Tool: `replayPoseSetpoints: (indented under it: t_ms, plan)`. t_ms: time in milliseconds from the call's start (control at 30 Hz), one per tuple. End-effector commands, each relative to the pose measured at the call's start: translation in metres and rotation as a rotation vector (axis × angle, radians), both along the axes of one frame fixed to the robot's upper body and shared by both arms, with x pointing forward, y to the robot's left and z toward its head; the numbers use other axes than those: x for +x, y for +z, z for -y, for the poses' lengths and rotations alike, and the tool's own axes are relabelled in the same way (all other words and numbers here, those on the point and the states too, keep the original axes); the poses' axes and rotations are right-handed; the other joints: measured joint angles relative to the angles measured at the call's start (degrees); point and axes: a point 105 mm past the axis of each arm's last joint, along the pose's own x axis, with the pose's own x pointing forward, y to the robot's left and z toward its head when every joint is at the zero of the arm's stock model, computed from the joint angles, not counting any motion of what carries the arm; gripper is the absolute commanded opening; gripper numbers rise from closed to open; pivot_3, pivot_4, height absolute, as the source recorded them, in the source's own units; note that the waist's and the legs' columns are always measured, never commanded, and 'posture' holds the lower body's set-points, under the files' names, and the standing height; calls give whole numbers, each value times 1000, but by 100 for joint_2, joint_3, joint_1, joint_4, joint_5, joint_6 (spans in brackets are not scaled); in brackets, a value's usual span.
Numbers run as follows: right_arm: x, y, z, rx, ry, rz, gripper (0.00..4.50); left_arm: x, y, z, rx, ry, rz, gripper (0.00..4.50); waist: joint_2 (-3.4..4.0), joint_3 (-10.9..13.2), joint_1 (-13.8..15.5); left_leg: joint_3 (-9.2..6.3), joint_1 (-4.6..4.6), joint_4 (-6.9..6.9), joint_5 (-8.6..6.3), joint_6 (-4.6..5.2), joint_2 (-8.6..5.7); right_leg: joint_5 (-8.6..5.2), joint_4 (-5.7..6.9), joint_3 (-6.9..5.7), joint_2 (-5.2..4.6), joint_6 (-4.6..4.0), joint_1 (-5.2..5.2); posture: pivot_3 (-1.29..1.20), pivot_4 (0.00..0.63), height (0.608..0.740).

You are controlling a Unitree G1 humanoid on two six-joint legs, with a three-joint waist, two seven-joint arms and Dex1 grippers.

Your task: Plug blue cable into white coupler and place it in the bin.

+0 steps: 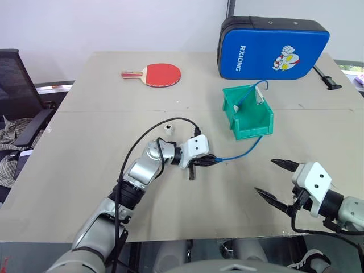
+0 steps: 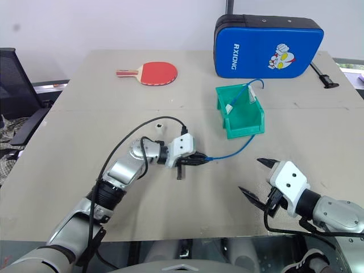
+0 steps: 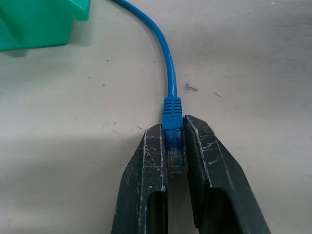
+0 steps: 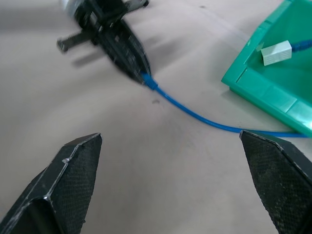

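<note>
My left gripper (image 1: 211, 160) is shut on the clear plug at one end of the blue cable (image 1: 244, 151), low over the table centre. The left wrist view shows the plug (image 3: 173, 141) pinched between both fingers. From there the cable curves along the table toward the front of the green bin (image 1: 253, 132). The white coupler (image 1: 169, 128) stands loose on the table just behind my left wrist, apart from the cable. My right gripper (image 1: 265, 177) hangs wide open and empty near the table's front right edge, pointing toward the cable.
Inside the bin lies the blue cable's far end plugged into a white block (image 4: 276, 52). A blue padded case (image 1: 273, 48) stands behind the bin. A red paddle (image 1: 162, 74) lies at the back left. A black chair (image 1: 17, 85) stands off the table's left side.
</note>
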Motion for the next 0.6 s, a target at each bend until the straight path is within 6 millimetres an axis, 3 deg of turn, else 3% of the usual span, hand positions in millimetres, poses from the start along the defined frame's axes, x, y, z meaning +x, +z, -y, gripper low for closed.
replayPoseSetpoints:
  t_ms: [33, 233, 267, 300, 367, 600]
  plan:
    - [-1, 6, -17, 180, 3, -82, 4500, -24, 34, 4, -230, -67, -255, 59, 1, 1, -1, 0, -1, 0, 0, 0, -1, 0, 2, 0, -1, 0, -2, 0, 150, 731]
    - [2, 9, -35, 462, 13, -246, 4500, -47, 86, -7, -462, -137, -587, 59, -2, 3, 12, -18, -8, 1, 0, 0, 3, -1, 4, -13, -2, -1, -4, 0, 150, 731]
    - [2, 12, -39, 519, 31, -265, 4088, -50, 95, -8, -494, -154, -621, 0, -3, 3, 10, -17, -7, 1, 0, 0, 0, -1, 4, -11, -3, 0, -2, 0, 150, 731]
    - [3, 17, -44, 572, 52, -275, 3949, -50, 102, -9, -519, -157, -642, 0, -3, 3, 8, -17, -7, 1, 0, 0, -2, -1, 2, -9, -3, 0, 0, 0, 150, 731]
    - [6, 26, -50, 634, 68, -277, 3281, -52, 105, -10, -517, -159, -646, 0, -4, 4, 1, -15, -7, 2, 0, 0, -3, 0, 1, -5, -3, 1, 0, 0, 150, 731]
    - [14, 44, -60, 774, 111, -319, 3281, -55, 111, -8, -536, -161, -652, 0, -3, 3, 1, -13, -4, 1, 0, 0, -6, 0, 2, -1, -1, 0, 2, 0, 150, 731]
